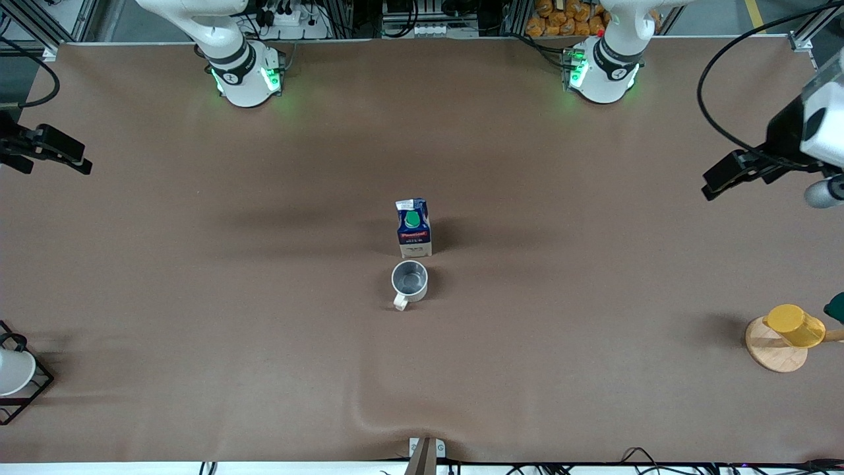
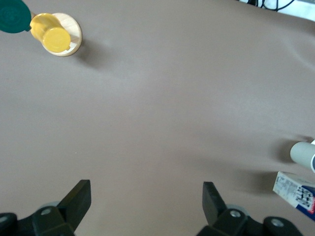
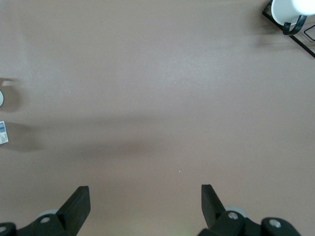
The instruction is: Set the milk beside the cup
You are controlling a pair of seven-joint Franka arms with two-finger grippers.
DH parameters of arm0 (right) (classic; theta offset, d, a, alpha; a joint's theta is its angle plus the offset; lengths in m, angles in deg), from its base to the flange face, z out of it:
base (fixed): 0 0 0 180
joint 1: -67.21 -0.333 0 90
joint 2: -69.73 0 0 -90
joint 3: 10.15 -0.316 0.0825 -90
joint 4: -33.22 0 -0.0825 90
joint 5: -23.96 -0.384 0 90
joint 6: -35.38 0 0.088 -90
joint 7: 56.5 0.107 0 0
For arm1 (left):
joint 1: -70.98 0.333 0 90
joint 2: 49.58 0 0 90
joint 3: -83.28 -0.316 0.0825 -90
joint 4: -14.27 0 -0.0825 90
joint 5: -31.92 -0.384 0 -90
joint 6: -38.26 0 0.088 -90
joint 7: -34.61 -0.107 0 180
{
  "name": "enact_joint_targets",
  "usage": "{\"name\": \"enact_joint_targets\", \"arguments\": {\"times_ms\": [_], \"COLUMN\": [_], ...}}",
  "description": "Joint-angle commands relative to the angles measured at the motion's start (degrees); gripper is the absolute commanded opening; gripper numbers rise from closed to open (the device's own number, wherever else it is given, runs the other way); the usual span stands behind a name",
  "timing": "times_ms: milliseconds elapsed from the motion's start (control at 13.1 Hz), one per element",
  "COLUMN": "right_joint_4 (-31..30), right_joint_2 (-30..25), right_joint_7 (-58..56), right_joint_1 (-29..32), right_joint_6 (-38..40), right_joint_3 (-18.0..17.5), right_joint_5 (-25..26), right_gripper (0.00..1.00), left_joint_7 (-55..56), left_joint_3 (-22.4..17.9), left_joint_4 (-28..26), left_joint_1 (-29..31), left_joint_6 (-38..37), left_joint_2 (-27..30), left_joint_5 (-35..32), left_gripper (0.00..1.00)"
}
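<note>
The milk (image 1: 414, 227), a dark-blue and white carton with a green cap, stands upright at the table's middle. The beige cup (image 1: 409, 280) stands close beside it, nearer to the front camera, a narrow gap between them, its handle toward the camera. My left gripper (image 1: 711, 183) is open and empty, up over the left arm's end of the table. Its wrist view (image 2: 146, 194) shows bare cloth between the fingers, with the milk (image 2: 295, 191) and the cup (image 2: 302, 153) at the edge. My right gripper (image 1: 59, 161) is open and empty over the right arm's end; its wrist view (image 3: 145, 196) shows bare cloth.
A yellow cup on a wooden disc (image 1: 794, 326) stands at the left arm's end, a dark green object (image 1: 836, 307) beside it. A white cup in a black wire rack (image 1: 13, 373) stands at the right arm's end. The cloth has a wrinkle (image 1: 395, 422) near the front edge.
</note>
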Motion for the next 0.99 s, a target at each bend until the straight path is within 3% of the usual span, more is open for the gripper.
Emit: {"name": "enact_joint_targets", "arguments": {"times_ms": [0,535,918], "right_joint_4": [0.67,0.67,0.76], "right_joint_2": [-0.17,-0.17,0.36], "right_joint_7": [0.44,0.44,0.44], "right_joint_1": [0.28,0.19,-0.07], "right_joint_6": [0.48,0.3,0.47], "right_joint_3": [-0.14,-0.14,-0.14], "right_joint_5": [0.29,0.29,0.46], "right_gripper": [1.0,1.0,1.0], "left_joint_7": [-2.55,-17.37,-19.78], "left_joint_3": [-0.07,-11.32,-11.68], "left_joint_4": [-5.78,-5.79,-4.47], "left_joint_1": [-0.41,-6.83,-6.83], "left_joint_6": [1.71,1.27,1.18], "left_joint_2": [4.4,4.75,4.05], "left_joint_5": [0.88,-0.62,-0.71], "left_gripper": [1.0,1.0,1.0]}}
